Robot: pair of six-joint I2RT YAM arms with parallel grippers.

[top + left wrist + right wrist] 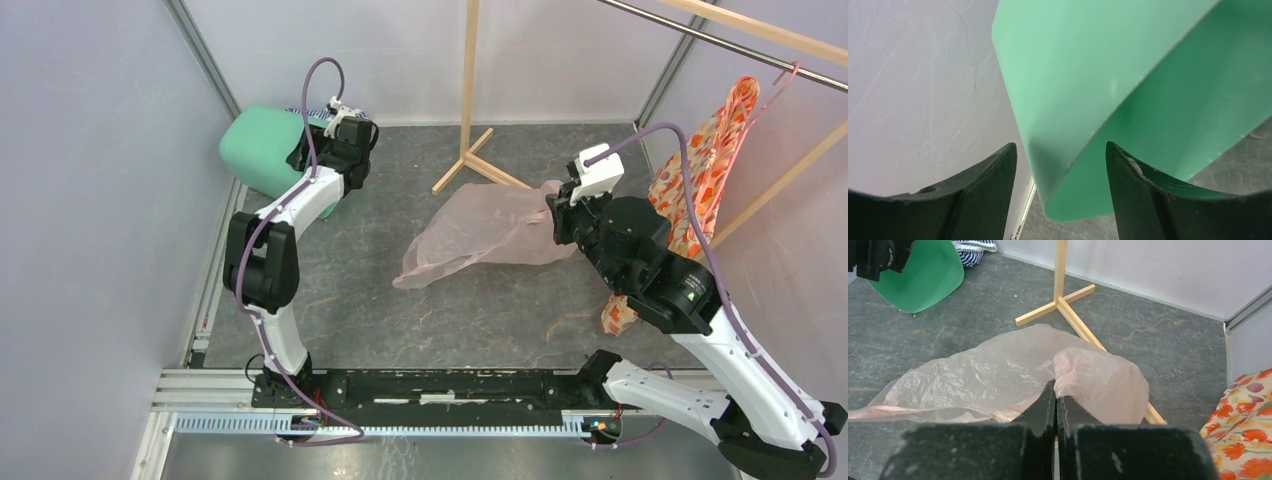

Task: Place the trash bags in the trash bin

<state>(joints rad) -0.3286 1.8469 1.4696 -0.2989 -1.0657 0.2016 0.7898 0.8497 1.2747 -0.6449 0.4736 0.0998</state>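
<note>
The mint-green trash bin [262, 150] lies tipped at the far left by the wall, its mouth facing the floor's middle. My left gripper [302, 152] is at its rim. In the left wrist view the jaws [1061, 150] stand open astride the bin's wall [1088, 75], one finger outside and one inside. The pale pink trash bag [480, 235] is spread crumpled on the floor at centre. My right gripper [553, 215] is shut on the bag's right end; the plastic [973, 375] bunches at the closed fingertips [1055, 385]. The bin [923, 275] shows far left in that view.
A wooden stand [470, 100] rises just behind the bag, its foot [1063, 305] partly under the plastic. An orange floral garment [690, 180] hangs at the right from a rail. A blue-white striped cloth [973, 252] lies behind the bin. Walls close in left and back.
</note>
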